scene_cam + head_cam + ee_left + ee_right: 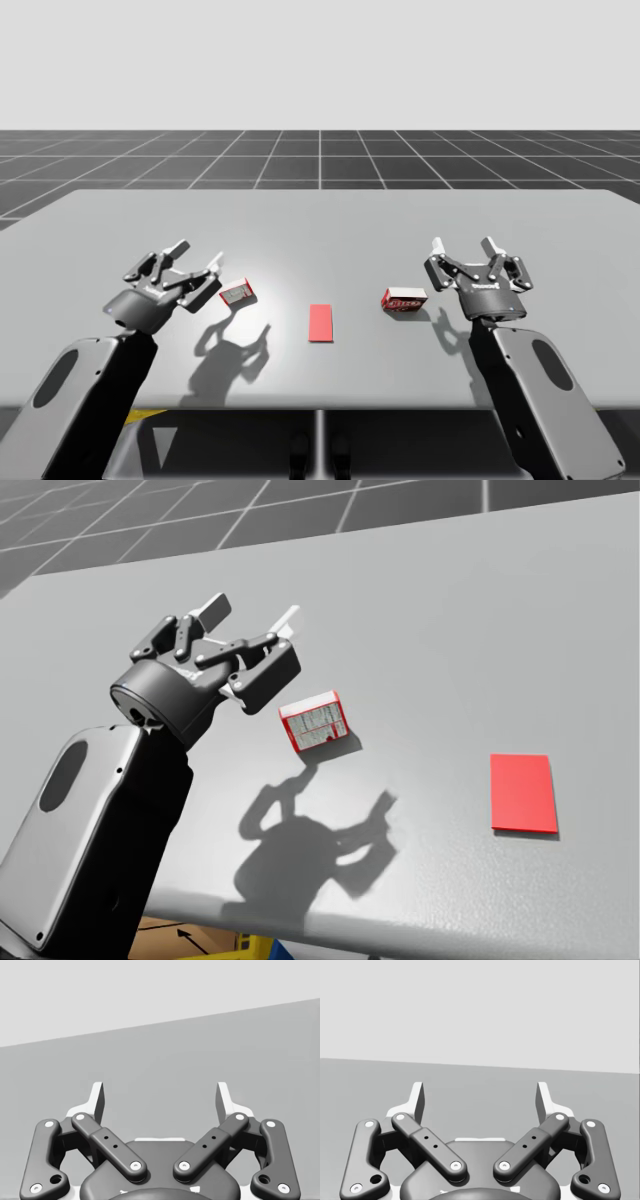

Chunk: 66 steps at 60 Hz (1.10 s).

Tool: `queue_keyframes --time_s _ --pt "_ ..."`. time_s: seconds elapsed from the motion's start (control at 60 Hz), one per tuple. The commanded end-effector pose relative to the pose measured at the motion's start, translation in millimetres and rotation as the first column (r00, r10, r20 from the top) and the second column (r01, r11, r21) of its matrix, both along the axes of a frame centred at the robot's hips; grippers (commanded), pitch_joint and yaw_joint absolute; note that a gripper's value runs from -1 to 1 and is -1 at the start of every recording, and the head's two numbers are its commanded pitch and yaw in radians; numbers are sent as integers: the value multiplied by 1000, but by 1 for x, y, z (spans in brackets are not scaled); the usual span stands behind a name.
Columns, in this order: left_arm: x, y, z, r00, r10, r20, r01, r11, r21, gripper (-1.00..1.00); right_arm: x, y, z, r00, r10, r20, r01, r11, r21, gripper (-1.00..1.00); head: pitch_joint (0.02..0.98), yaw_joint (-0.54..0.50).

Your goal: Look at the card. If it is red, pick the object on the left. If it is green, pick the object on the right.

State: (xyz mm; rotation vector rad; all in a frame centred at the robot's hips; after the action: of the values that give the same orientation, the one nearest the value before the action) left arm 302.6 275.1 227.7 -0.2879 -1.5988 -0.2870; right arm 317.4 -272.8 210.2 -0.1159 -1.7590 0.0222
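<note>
Since the card (321, 323) shows red, the object wanted is the one on the left. Entries as they stand:

Card: flat red rectangle, midway along the near edge of the table (320, 215) and a little in from it. It lies between the two boxes and apart from both.

Left box (315, 721): small, red with a pale printed face, lying on the table left of the card, toward the near-left corner. Untouched, not lifted.

Right box (404, 299): small, red, lying right of the card, toward the near-right corner. Not wanted under a red card.

Left gripper (250, 615): fingers spread wide, nothing between them. It is raised above the table just beside the left box, on the side toward the left edge, and has no contact with the box.

Right gripper (463, 245): fingers likewise spread wide and empty. It is above the table just beside the right box, on the side toward the right edge.

Progress, as judged: the card is in plain sight, so the reading step can count as done. The pick itself is not begun. Left to do: bring the left gripper over the left box, lower it, close both fingers on the box, lift.
</note>
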Motion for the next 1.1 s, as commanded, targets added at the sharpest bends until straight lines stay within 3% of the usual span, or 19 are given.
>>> queue_keyframes --time_s 0.017,0.083,0.283,0.367,0.467,0.717,1.1 --pt "-10 16 -11 993 -87 -77 93 993 72 -1000 1 0 -2 1000 -2 0 2 1000 -4 -1000 814 338" --pt "-11 25 -18 989 -106 -101 116 988 101 -1000 1 0 -2 1000 -2 2 2 1000 -6 -1000 812 340" --pt "-15 54 -41 962 -204 -183 217 975 51 -1000 2 0 -3 1000 -3 6 3 1000 -9 -1000 806 347" --pt "-14 60 -52 949 -239 -204 254 966 49 -1000 2 1 -3 1000 -1 7 1 1000 -9 -1000 803 348" --pt "-12 64 -67 932 -274 -236 297 952 70 -1000 2 1 -2 1000 2 10 -2 1000 -10 -1000 801 348" --pt "3 58 -91 912 -295 -286 331 939 88 -1000 1 1 -1 1000 6 16 -6 1000 -11 -1000 797 346" --pt "21 36 -98 905 -311 -291 352 931 100 -1000 0 0 0 1000 6 22 -5 1000 -11 -1000 795 336"
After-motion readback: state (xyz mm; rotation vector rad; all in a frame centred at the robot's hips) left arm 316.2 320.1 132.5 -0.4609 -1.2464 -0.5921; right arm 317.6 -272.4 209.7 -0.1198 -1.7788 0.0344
